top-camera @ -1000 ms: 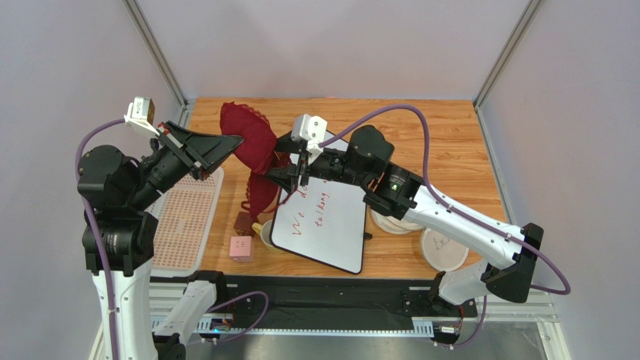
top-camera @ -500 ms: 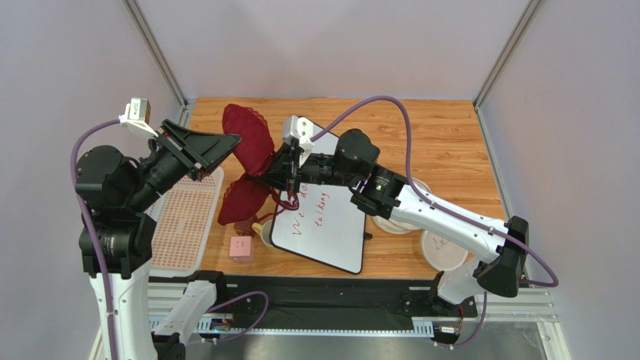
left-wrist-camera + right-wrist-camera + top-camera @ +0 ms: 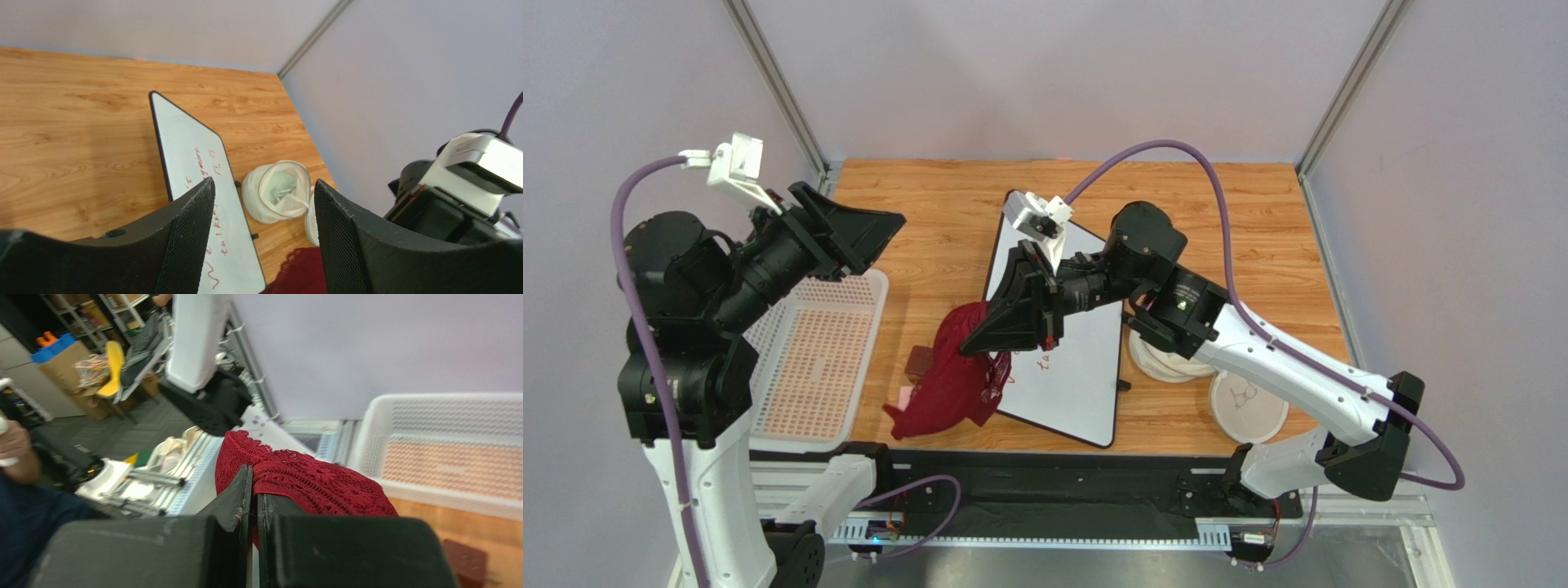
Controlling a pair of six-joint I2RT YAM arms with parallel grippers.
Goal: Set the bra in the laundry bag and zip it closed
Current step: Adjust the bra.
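Crumpled dark-red lace bra (image 3: 946,380)

Bra (image 3: 946,380): dark red, lace pattern, pinched in the black right jaws. Laundry bag (image 3: 276,193): white mesh, beyond the black, fine-textured left jaws. Whiteboard (image 3: 1075,380): white, black rim, red handwriting. Basket (image 3: 817,368): white, dotted perforations. Desk (image 3: 1259,233): orange-brown wood grain.
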